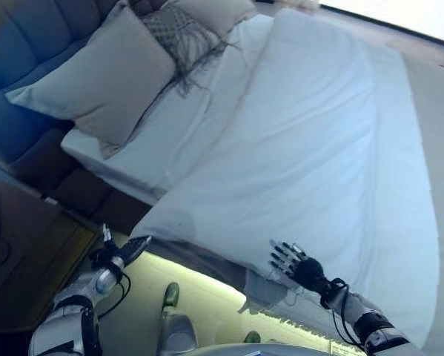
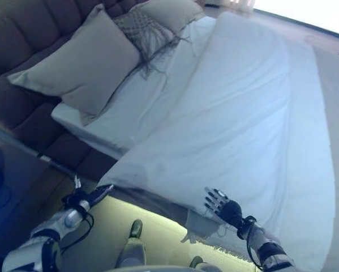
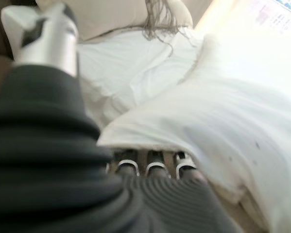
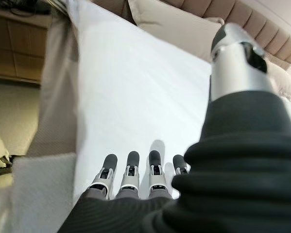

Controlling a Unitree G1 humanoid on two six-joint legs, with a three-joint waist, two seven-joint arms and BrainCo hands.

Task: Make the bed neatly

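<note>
A white duvet [image 1: 318,148] covers most of the bed, and its upper edge runs slantwise below the pillows, leaving the white sheet [image 1: 170,133] bare. My left hand [image 1: 125,252] sits low beside the bed at the duvet's near corner [image 3: 135,136], fingers straight and pointing into it. Its fingertips reach under that edge in the left wrist view. My right hand [image 1: 299,265] hovers over the duvet's near edge, open, with its fingers [image 4: 130,170] straight above the white cloth. Neither hand holds anything.
A large beige pillow [image 1: 103,81] leans on the dark tufted headboard [image 1: 29,44], with a fringed cushion [image 1: 184,33] and another pillow [image 1: 214,11] beside it. A wooden nightstand [image 1: 21,245] stands left of the bed. A lit strip of floor [image 1: 207,285] runs under the bed's side.
</note>
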